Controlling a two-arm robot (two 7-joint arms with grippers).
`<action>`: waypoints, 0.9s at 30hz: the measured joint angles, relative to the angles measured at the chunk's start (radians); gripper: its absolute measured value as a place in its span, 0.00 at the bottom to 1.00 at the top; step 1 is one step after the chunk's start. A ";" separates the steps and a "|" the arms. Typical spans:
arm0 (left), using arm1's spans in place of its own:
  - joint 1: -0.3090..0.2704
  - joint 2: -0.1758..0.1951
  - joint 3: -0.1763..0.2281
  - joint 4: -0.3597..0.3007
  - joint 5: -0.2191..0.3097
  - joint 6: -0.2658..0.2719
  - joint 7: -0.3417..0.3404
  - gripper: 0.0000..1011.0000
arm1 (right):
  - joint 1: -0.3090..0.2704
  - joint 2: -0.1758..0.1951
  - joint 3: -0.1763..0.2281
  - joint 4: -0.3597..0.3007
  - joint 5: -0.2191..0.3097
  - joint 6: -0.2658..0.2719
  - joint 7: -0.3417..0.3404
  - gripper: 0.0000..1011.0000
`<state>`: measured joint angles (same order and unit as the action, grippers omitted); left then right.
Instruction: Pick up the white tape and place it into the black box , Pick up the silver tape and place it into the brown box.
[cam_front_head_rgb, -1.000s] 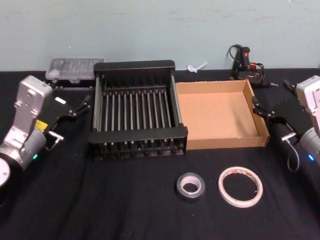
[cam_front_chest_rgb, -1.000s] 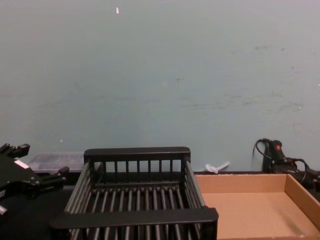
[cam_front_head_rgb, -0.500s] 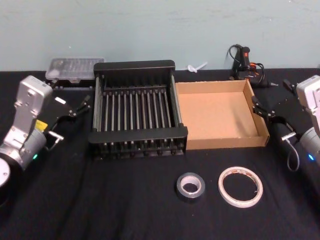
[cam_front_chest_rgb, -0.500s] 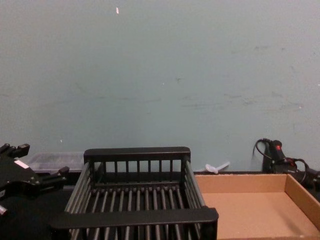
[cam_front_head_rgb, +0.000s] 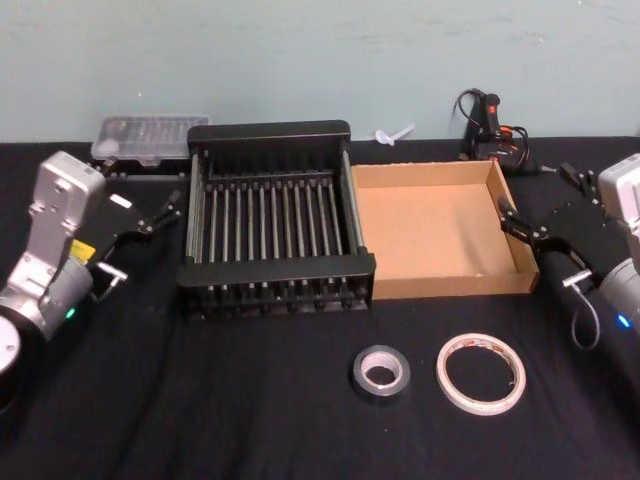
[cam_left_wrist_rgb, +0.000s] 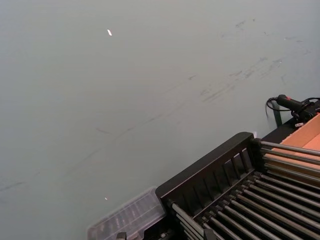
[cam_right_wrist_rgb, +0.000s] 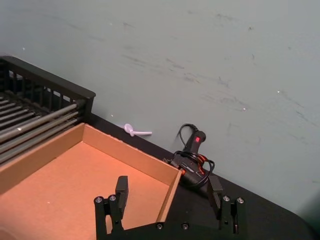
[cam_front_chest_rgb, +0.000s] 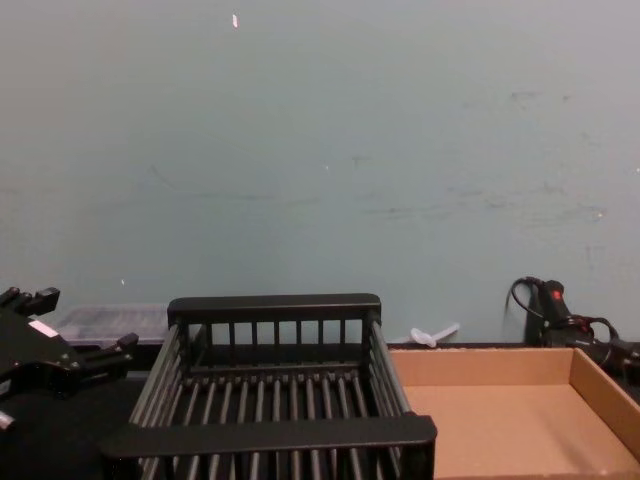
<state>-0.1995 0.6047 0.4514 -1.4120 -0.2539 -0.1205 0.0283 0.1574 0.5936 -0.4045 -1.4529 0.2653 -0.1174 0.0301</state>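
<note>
The white tape (cam_front_head_rgb: 481, 373) lies flat on the black cloth at the front right. Just left of it lies the silver tape (cam_front_head_rgb: 381, 373). The black box (cam_front_head_rgb: 270, 131), a slatted crate, stands behind them at the centre, also in the chest view (cam_front_chest_rgb: 272, 308). The brown box (cam_front_head_rgb: 430, 230) sits against its right side and holds nothing. My left gripper (cam_front_head_rgb: 150, 205) hovers open left of the crate. My right gripper (cam_front_head_rgb: 540, 200) is open beside the brown box's right wall, and in the right wrist view (cam_right_wrist_rgb: 168, 187) that wall shows between its fingers.
A clear plastic case (cam_front_head_rgb: 150, 135) lies at the back left behind the crate. A black tool with a red button and cables (cam_front_head_rgb: 487, 125) sits at the back right, with a small white plastic piece (cam_front_head_rgb: 395, 133) near it. A pale wall closes the table's far edge.
My right gripper has shifted slightly toward the front along the brown box's right wall. The left arm and both tapes have stayed put.
</note>
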 joint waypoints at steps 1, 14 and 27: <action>0.000 0.000 0.000 0.000 0.000 0.000 0.000 0.99 | -0.003 0.000 0.002 -0.004 0.002 0.001 0.002 0.99; 0.000 0.000 0.000 0.000 0.000 0.000 0.000 0.99 | -0.095 0.007 0.057 -0.126 0.055 0.036 0.042 0.99; 0.000 0.000 0.000 0.000 0.000 0.000 0.000 0.99 | -0.243 0.038 0.119 -0.283 0.115 0.133 0.070 0.99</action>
<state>-0.1995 0.6047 0.4514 -1.4120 -0.2539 -0.1205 0.0283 -0.0854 0.6315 -0.2855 -1.7360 0.3799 0.0152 0.1002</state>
